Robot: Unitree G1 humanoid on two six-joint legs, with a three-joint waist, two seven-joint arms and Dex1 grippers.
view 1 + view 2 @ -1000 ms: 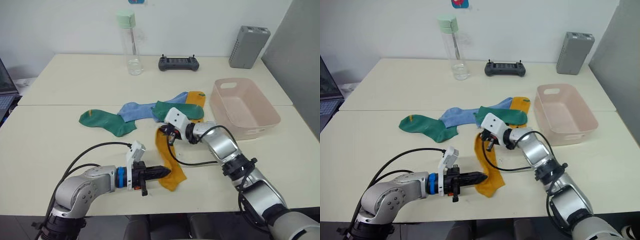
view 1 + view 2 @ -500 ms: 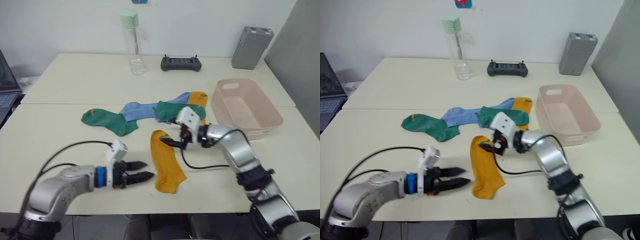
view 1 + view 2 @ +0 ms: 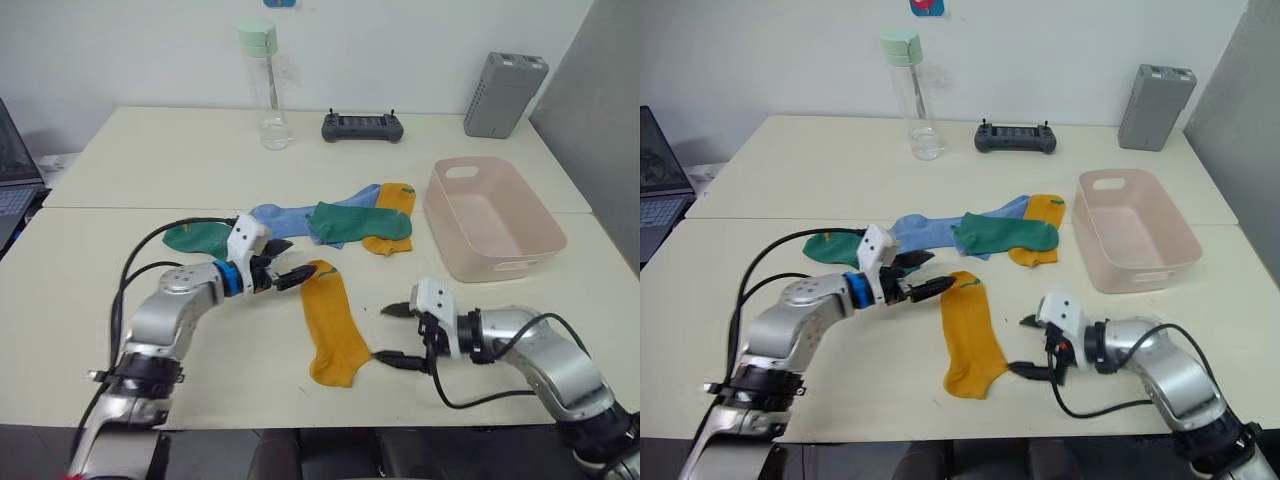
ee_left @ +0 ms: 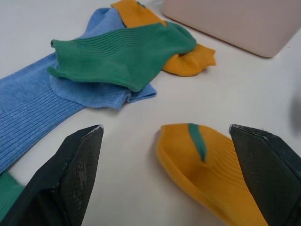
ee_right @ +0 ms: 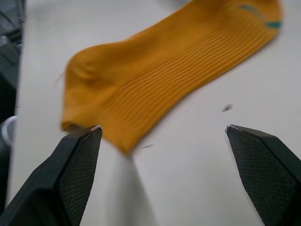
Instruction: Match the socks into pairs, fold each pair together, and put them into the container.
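One mustard-yellow sock (image 3: 333, 322) lies flat and lengthwise on the near table. My left gripper (image 3: 290, 262) stands open just left of its far cuff end; the cuff (image 4: 207, 160) lies between the fingers, untouched. My right gripper (image 3: 383, 334) is open just right of its toe end (image 5: 164, 75), holding nothing. Further back lies a row of socks: a dark green sock (image 3: 205, 240), a light blue sock (image 3: 285, 220), a second green sock (image 3: 345, 218) over it, and a second yellow sock (image 3: 392, 215) partly under that green one. The pale pink container (image 3: 505, 262) stands at the right.
At the back of the far table are a clear bottle with a green cap (image 3: 263, 85), a black controller (image 3: 362, 127) and a grey upright box (image 3: 505, 93). A laptop (image 3: 10, 180) sits at the far left edge. Black cables trail from both wrists.
Both grippers opened and let go of the yellow sock, which now lies flat. The left gripper moved up to its cuff end; the right drew back to its toe end.
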